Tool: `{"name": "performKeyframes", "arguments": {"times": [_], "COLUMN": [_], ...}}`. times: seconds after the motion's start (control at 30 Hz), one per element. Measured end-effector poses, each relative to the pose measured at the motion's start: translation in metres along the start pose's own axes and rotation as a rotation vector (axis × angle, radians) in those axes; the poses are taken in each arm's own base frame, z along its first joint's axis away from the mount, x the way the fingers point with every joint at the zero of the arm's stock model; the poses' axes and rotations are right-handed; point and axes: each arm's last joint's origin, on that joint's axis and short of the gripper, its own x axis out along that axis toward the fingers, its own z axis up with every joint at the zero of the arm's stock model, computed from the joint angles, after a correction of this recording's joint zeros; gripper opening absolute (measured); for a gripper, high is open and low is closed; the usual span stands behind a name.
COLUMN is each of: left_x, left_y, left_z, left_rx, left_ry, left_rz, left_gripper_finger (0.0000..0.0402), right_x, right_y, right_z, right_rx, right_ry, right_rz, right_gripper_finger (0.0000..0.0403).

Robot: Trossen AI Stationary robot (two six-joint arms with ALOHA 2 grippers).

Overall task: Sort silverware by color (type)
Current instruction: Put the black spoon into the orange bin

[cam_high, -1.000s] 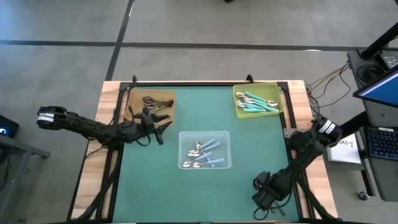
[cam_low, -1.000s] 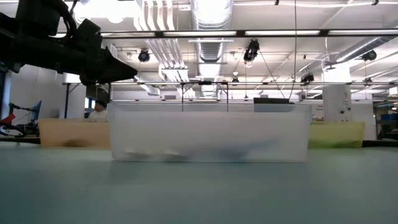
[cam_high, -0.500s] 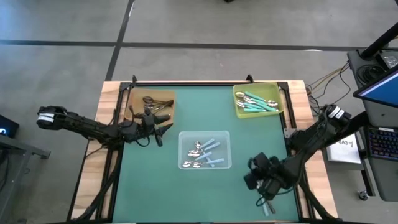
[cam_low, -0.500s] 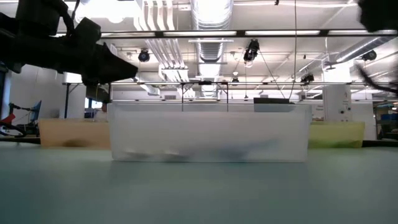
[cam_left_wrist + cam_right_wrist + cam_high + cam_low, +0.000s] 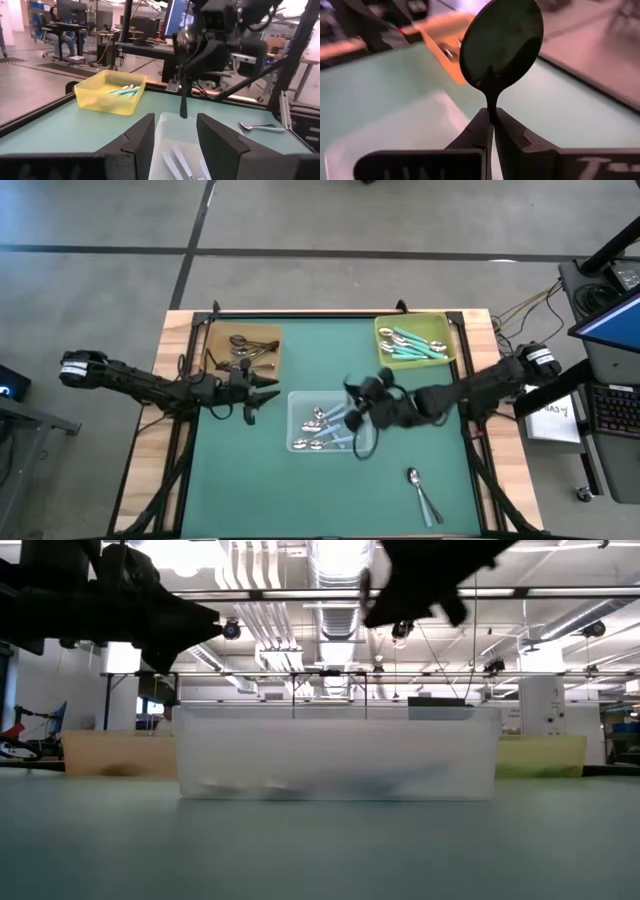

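A dark metal spoon (image 5: 501,40) is held in my right gripper (image 5: 493,122), which is shut on it. Seen from above, my right gripper (image 5: 362,408) hovers over the right end of the clear tray (image 5: 295,398), where spoons with pale-blue handles lie. The left wrist view shows the dark spoon (image 5: 183,75) bowl up, with its handle hanging over that tray. My left gripper (image 5: 262,387) stands open and empty beside the brown tray (image 5: 212,340), which holds dark spoons. The yellow-green tray (image 5: 382,355) holds teal-handled spoons. One pale-blue-handled spoon (image 5: 422,492) and one darker-handled spoon lie flat on the mat at the near right. My right gripper pinches the dark spoon at its neck (image 5: 491,102), just below the bowl, between its two fingertips. The fingers come from the table's right, slanting a little down, and lie across the spoon. The spoon is lifted clear and roughly upright, bowl up, with its handle (image 5: 183,107) hanging below the fingers.
The green mat (image 5: 240,480) has open room at the near left and in front of the clear tray. A black rail (image 5: 300,315) runs along the far edge. Desks, screens and seated people show in the room beyond the table.
My right gripper has risen from the table's near right corner and swung toward the clear tray, turning its wrist, and stays shut. The pale-blue-handled spoon it stood over stays on the mat. My left gripper has turned slightly in place.
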Motion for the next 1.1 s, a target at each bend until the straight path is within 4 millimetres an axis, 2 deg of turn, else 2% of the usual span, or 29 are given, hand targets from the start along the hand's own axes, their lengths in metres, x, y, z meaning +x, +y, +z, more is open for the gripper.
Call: {"name": "performKeyframes", "arguments": {"times": [0.2, 0.43, 0.57, 0.9, 1.1], "left_x": [0.000, 0.014, 0.027, 0.042, 0.046], "left_y": [0.000, -0.006, -0.010, -0.009, -0.009], "left_z": [0.002, 0.009, 0.013, 0.007, 0.003], "left_rx": [-0.019, -0.058, -0.006, 0.066, 0.062], "left_ry": [-0.027, -0.016, 0.006, 0.034, 0.045], "left_rz": [-0.001, -0.069, -0.068, 0.063, 0.063], "left_gripper_finger": [0.0133, 0.0133, 0.0142, 0.0186, 0.0186], "right_x": [0.034, 0.068, 0.085, 0.095, 0.100], "right_y": [-0.010, -0.009, -0.008, 0.007, 0.012], "right_z": [0.029, 0.032, 0.033, 0.053, 0.060], "right_rx": [-0.011, -0.101, -0.139, -0.243, -0.275], "right_ry": [-0.146, -0.254, -0.259, -0.322, -0.339], "right_rz": [0.145, 0.381, 0.394, 0.459, 0.457], "right_gripper_finger": [0.0009, 0.0009, 0.0009, 0.0009, 0.0009]}}
